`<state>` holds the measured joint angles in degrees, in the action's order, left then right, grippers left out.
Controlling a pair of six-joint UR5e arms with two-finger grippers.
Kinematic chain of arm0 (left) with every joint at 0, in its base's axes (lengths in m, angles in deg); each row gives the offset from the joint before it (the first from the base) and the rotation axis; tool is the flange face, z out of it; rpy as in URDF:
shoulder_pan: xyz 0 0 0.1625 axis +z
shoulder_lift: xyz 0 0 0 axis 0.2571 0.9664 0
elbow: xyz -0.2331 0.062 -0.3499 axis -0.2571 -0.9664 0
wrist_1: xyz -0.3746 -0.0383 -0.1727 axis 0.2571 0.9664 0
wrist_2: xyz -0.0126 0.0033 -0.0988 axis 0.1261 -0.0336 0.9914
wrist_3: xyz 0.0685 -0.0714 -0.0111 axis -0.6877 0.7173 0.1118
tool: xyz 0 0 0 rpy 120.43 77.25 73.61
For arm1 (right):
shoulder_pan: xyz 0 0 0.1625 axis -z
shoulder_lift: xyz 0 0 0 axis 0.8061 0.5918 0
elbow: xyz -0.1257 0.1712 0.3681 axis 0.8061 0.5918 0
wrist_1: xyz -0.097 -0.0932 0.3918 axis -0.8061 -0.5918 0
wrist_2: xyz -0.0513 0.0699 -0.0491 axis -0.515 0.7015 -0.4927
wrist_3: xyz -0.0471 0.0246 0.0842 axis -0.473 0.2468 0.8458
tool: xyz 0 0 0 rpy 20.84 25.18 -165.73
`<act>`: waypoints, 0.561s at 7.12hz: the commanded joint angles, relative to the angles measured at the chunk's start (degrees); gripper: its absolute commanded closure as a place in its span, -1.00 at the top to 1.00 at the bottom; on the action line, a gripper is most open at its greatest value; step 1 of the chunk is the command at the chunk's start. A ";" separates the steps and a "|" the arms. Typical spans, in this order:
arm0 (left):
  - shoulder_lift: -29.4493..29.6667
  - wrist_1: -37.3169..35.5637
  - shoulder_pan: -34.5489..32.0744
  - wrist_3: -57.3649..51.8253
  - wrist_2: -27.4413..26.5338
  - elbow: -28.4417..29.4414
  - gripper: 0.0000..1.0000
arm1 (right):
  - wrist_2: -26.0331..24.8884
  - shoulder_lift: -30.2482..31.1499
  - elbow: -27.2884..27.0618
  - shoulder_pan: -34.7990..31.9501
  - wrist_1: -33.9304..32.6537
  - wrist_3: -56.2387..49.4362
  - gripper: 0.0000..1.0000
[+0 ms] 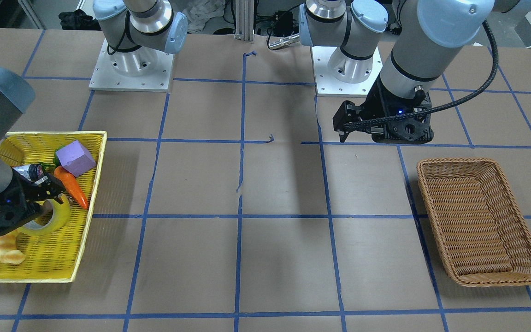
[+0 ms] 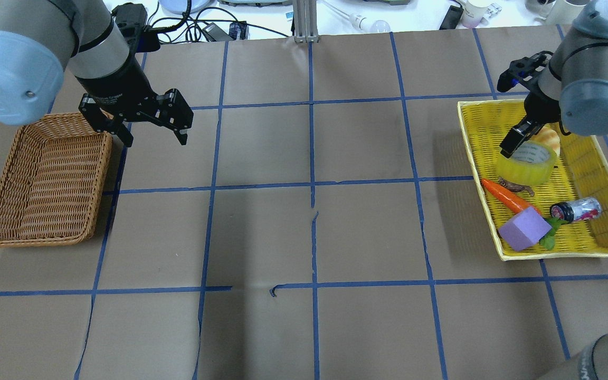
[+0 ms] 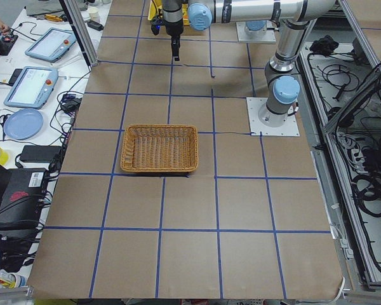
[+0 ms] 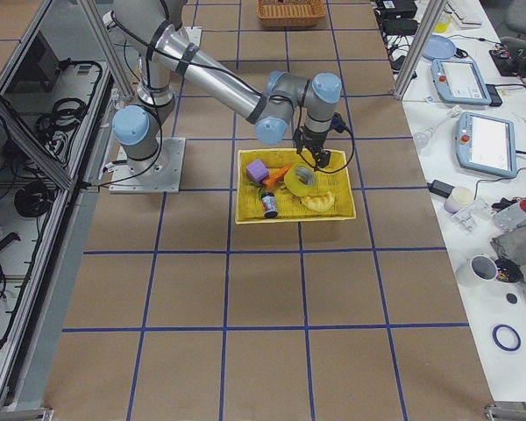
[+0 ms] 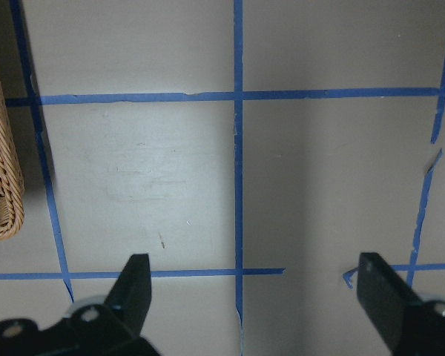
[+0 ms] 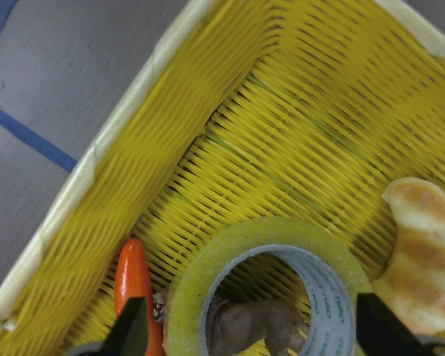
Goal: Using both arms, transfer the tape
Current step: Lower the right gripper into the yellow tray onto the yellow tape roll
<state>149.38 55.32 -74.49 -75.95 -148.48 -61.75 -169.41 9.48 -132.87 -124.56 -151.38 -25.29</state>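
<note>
My brown table [image 2: 309, 237], gridded in blue tape [image 2: 311, 148] — wicker basket [image 2: 45, 174] lying at my left, yellow basket [image 2: 469, 138] at my right.

The left claw [image 5: 254, 273] hangs spread wide; the right claw [image 6: 252, 311] points down, also spread.

In the tray [image 2: 594, 163] on my right, the tape [image 2: 526, 162] lies under my right claw [image 6: 256, 330]. Bread [image 2: 547, 138] sits behind it, a carrot [image 2: 504, 196] before it, and a block [image 2: 524, 235] and bottle [image 2: 576, 209] nearest me. My left claw [image 2: 155, 140] hangs just right of the basket [image 2: 45, 184].
</note>
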 commanded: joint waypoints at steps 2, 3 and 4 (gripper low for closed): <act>0.09 0.00 0.00 0.00 0.19 0.00 1.00 | -0.50 -0.51 -2.61 0.01 0.35 0.24 0.96; 0.09 0.00 0.00 0.00 0.19 0.00 1.00 | -0.94 -0.51 -2.88 0.01 0.44 0.50 0.93; 0.09 0.00 0.00 0.00 0.28 0.00 1.00 | -1.55 -0.51 -3.67 0.27 0.62 0.85 0.42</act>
<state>149.46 55.32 -74.49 -75.95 -148.27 -61.75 -170.33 8.98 -135.74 -124.47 -150.97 -24.81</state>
